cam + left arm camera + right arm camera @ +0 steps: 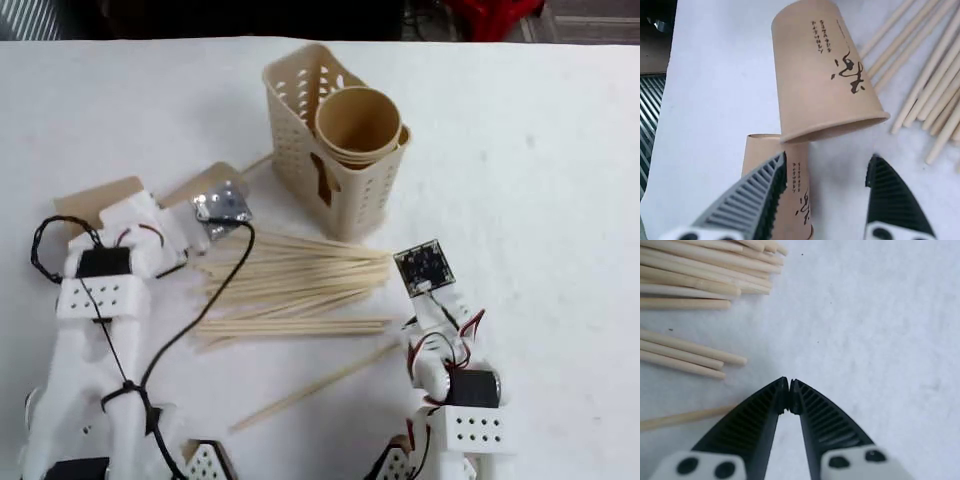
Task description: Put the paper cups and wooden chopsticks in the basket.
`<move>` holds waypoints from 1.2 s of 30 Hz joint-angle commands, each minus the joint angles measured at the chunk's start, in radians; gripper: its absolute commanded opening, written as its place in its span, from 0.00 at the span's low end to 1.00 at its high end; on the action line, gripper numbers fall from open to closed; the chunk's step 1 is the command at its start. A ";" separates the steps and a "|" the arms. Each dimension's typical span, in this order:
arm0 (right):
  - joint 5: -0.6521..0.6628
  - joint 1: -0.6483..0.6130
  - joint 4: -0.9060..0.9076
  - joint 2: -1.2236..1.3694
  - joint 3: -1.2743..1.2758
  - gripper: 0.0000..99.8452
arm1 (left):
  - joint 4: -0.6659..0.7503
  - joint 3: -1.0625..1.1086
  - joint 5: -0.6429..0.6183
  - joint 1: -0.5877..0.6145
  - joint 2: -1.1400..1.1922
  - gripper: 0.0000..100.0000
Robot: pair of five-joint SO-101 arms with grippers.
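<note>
Left arm (100,290): white plastic shell, black motor block, bracket with grid of small holes. Long black cable (170,340) loops along it; thin red wires near wrist. Silvery board (222,207) at wrist.

Right arm (468,405): same white shell, black motor, perforated bracket, red and black wires. Dark square board (424,267) at wrist.

Left gripper (829,157): dark ribbed fingers, white bases with round holes.

Right gripper (790,385): black ribbed fingers, white bases, round holes.
</note>
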State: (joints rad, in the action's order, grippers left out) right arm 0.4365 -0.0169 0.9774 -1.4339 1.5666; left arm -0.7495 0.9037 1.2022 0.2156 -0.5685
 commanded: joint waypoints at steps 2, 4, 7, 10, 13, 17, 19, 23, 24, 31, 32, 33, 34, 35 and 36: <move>0.009 -0.002 -0.021 -0.013 -0.006 0.02 | 0.106 -0.049 0.044 0.051 -0.021 0.26; 0.009 -0.002 -0.021 -0.013 -0.006 0.02 | 0.157 -0.048 0.044 0.051 -0.019 0.26; 0.009 -0.002 -0.021 -0.013 -0.006 0.02 | 0.219 -0.015 0.044 0.036 -0.019 0.26; 0.009 -0.001 -0.021 -0.013 -0.006 0.02 | 0.333 0.054 0.046 0.028 -0.019 0.26; 0.009 -0.001 -0.021 -0.013 -0.006 0.02 | 0.405 0.117 0.080 0.028 -0.019 0.26; 0.009 -0.001 -0.021 -0.013 -0.006 0.02 | 0.456 0.144 0.066 0.028 -0.019 0.26; 0.009 -0.001 -0.021 -0.013 -0.006 0.02 | 0.465 0.146 0.051 0.027 -0.019 0.26; 0.009 -0.001 -0.021 -0.013 -0.006 0.02 | 0.468 0.146 0.052 -0.012 0.016 0.26; 0.009 0.001 -0.021 -0.013 -0.006 0.02 | 0.470 0.140 0.051 -0.025 0.041 0.26; 0.009 -0.001 -0.021 -0.013 -0.006 0.02 | 0.608 0.089 0.006 -0.042 0.228 0.26; 0.009 -0.001 -0.021 -0.013 -0.006 0.02 | 0.611 0.074 0.002 -0.041 0.249 0.26; 0.009 -0.001 -0.021 -0.013 -0.006 0.02 | 0.612 0.060 0.002 -0.041 0.268 0.26; 0.009 -0.001 -0.021 -0.013 -0.006 0.02 | 0.612 0.046 0.002 -0.041 0.285 0.26; 0.009 -0.001 -0.021 -0.013 -0.006 0.02 | 0.612 0.035 0.000 -0.042 0.300 0.26; 0.009 -0.001 -0.021 -0.013 -0.006 0.02 | 0.612 0.026 0.000 -0.045 0.315 0.26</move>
State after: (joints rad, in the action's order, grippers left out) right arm 0.4365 -0.0169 0.9774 -1.4339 1.5666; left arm -0.1634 1.0081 1.2236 0.1880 -0.2938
